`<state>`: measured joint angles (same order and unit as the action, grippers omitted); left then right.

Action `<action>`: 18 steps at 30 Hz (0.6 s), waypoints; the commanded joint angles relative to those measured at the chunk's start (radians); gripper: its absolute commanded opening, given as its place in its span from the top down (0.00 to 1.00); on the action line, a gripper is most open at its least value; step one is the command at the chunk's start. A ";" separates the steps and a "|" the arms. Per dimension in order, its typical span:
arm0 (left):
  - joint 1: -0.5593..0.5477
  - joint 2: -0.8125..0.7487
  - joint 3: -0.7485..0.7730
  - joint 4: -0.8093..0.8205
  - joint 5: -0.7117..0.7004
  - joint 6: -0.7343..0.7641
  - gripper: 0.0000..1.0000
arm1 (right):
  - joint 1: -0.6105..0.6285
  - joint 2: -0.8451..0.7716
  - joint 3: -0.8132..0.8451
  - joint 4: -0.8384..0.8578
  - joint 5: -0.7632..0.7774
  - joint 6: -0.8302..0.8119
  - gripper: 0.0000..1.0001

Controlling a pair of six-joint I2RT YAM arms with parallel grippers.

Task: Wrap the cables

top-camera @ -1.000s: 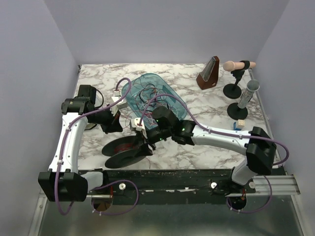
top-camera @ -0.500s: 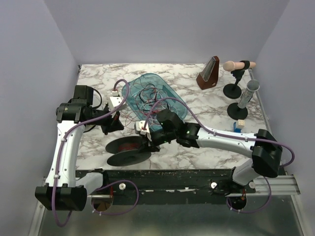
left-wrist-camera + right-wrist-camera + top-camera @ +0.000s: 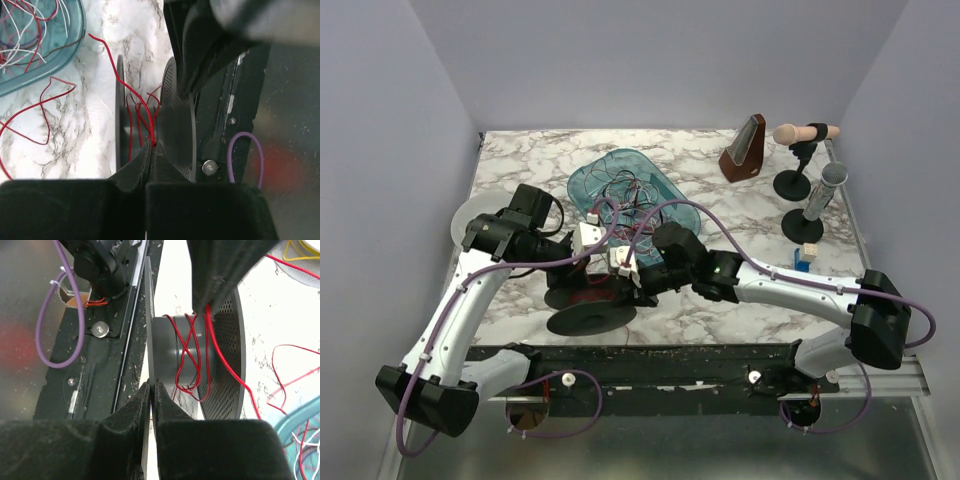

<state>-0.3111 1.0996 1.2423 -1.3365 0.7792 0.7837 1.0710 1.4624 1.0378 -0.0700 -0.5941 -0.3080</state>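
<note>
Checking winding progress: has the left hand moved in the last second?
Yes. The left hand shifted right, from left of the tray to just in front of it, at the spool.

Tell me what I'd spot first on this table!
The black spool at the near edge of the table, with red wire wound around its middle. Both tools meet there: the left tool pinches the red wire, the right tool clamps the spool's thin rim. Behind it, a teal tray holds a tangle of thin cables.
</note>
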 commanded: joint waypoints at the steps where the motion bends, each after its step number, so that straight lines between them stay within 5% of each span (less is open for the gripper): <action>1: -0.028 -0.050 -0.053 -0.182 -0.089 0.011 1.00 | -0.031 -0.050 -0.051 -0.021 0.014 -0.028 0.87; 8: -0.034 -0.063 -0.092 -0.175 -0.104 0.037 1.00 | -0.046 -0.086 -0.079 -0.021 -0.006 -0.078 0.86; 18: -0.034 -0.053 -0.149 -0.069 -0.133 0.009 1.00 | -0.060 -0.096 -0.045 -0.033 -0.027 -0.029 0.58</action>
<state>-0.3424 1.0454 1.1114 -1.3384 0.6800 0.7986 1.0210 1.3975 0.9684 -0.0803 -0.5957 -0.3542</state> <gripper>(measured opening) 0.007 0.393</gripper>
